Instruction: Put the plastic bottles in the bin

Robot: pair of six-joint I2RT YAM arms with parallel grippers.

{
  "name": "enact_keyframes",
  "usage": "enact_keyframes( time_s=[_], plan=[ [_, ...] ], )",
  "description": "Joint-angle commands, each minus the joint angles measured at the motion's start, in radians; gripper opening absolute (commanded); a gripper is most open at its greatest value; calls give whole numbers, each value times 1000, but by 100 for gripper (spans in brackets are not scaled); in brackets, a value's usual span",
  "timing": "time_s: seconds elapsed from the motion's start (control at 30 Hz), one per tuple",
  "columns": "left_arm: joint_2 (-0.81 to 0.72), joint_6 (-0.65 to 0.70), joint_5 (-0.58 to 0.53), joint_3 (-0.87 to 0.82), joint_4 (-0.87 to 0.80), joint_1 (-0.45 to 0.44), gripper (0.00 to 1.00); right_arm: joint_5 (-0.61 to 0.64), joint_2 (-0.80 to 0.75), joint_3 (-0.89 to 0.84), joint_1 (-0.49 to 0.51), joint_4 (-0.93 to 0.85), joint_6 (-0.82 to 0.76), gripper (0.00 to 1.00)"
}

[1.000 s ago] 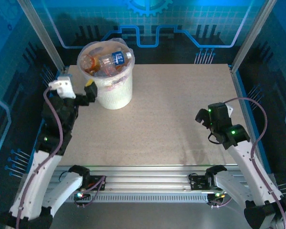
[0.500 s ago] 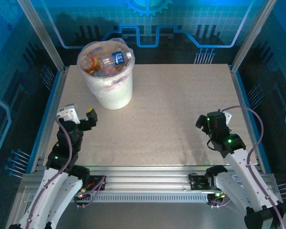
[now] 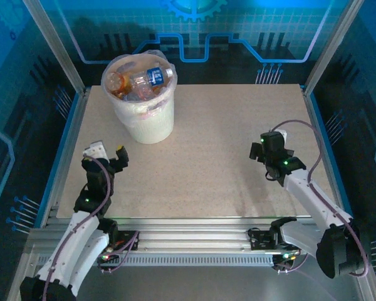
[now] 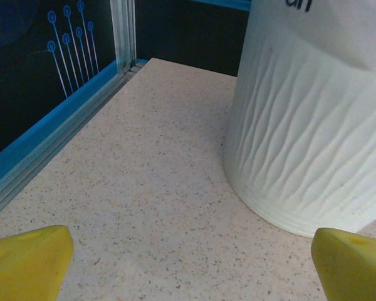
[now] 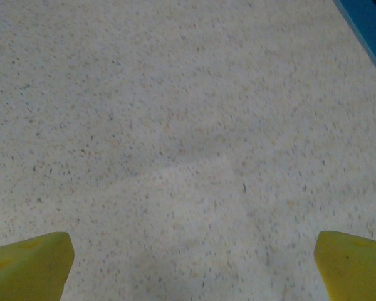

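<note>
The white bin (image 3: 151,123) stands at the far left of the table, lined with a translucent bag. Several plastic bottles (image 3: 140,80) with orange and blue labels lie piled inside it, up to the rim. My left gripper (image 3: 109,155) hangs well above the table, in front of the bin and apart from it. In the left wrist view the left gripper (image 4: 191,269) is open and holds nothing, and the bin's ribbed wall (image 4: 313,125) rises close ahead on the right. My right gripper (image 3: 259,152) is over the right side of the table. The right wrist view shows the right gripper (image 5: 191,269) open above bare tabletop.
The speckled table (image 3: 232,125) has a blue raised edge (image 4: 44,135) and metal posts along its left and right sides. A blue patterned wall closes off the back. The arms' bases sit on the rail at the near edge.
The left arm has drawn back from beside the bin toward the near edge and sunk lower. The right arm has lowered and shifted slightly left.
</note>
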Motion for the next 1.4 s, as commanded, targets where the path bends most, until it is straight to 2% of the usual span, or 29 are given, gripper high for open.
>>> enact_keyframes(
  time_s=[0.0, 0.2, 0.37, 0.57, 0.8, 1.0, 1.1, 1.17, 1.3, 1.37],
  plan=[
    [62, 16, 82, -27, 134, 42, 99, 30, 10, 3, -7, 175, -130, 100],
    [207, 8, 182, -82, 351, 101, 99, 52, 20, -66, -9, 392, -259, 100],
    [378, 44, 230, -105, 593, 127, 99, 61, 53, -130, -17, 580, -368, 100],
    [570, 71, 294, -104, 809, 145, 99, 9, 79, -207, -41, 750, -424, 100],
    [754, 82, 342, -98, 966, 152, 99, -76, 80, -246, -60, 817, -422, 100],
    [906, 117, 429, -108, 1143, 152, 99, -102, 100, -257, -70, 839, -432, 100],
    [958, 148, 513, -67, 1120, 151, 99, -136, 115, -276, -79, 870, -425, 100],
    [944, 159, 542, -36, 1036, 151, 99, -171, 127, -292, -91, 899, -416, 100],
    [946, 149, 505, 34, 912, 152, 99, -217, 161, -304, -112, 945, -410, 100],
    [947, 152, 497, 37, 907, 149, 99, -239, 180, -302, -124, 957, -404, 100]
  ],
)
